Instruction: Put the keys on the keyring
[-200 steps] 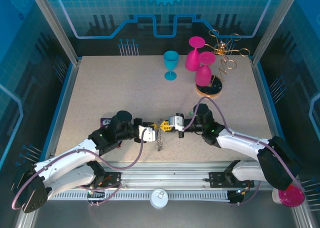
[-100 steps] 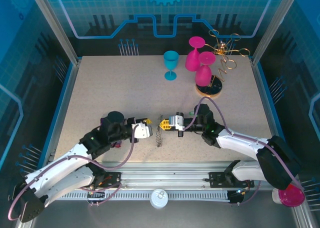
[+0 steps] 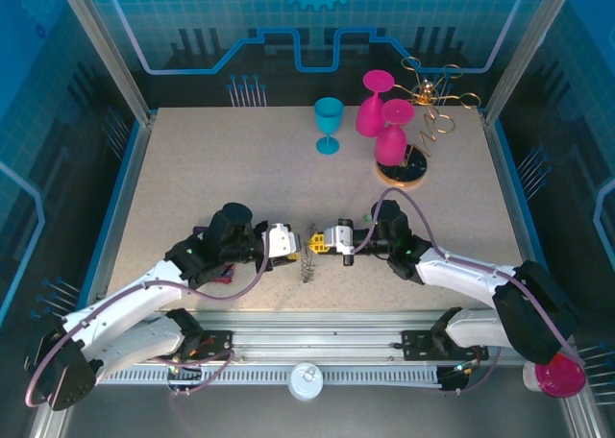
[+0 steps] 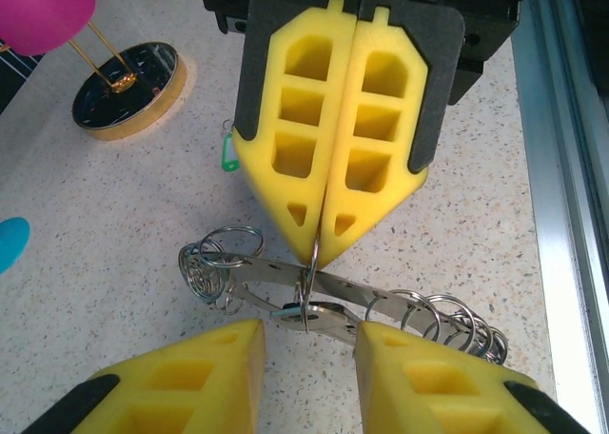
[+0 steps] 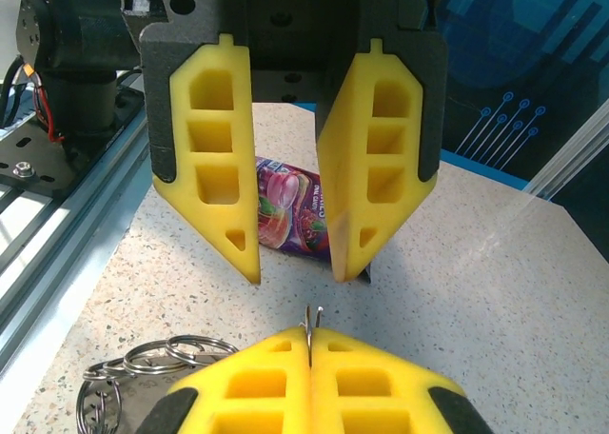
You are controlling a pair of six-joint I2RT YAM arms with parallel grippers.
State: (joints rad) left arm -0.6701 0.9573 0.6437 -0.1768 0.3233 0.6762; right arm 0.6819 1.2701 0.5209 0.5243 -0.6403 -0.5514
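Risks dropping the keyring [image 4: 266, 272], barely pinched in clenched right jaws, if bumped by the parted, empty left jaws.

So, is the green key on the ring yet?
No, the green key lies on the table beside the right pincer, apart from the ring.

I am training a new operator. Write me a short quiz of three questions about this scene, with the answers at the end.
1. True or false: the right gripper is shut on a wire loop of the keyring.
2. The key lying on the table has a head of which colour? A red, B green, C white.
3. Fill the gap: the jaws of the left gripper stand ____.
Key: 1 true; 2 B; 3 open.
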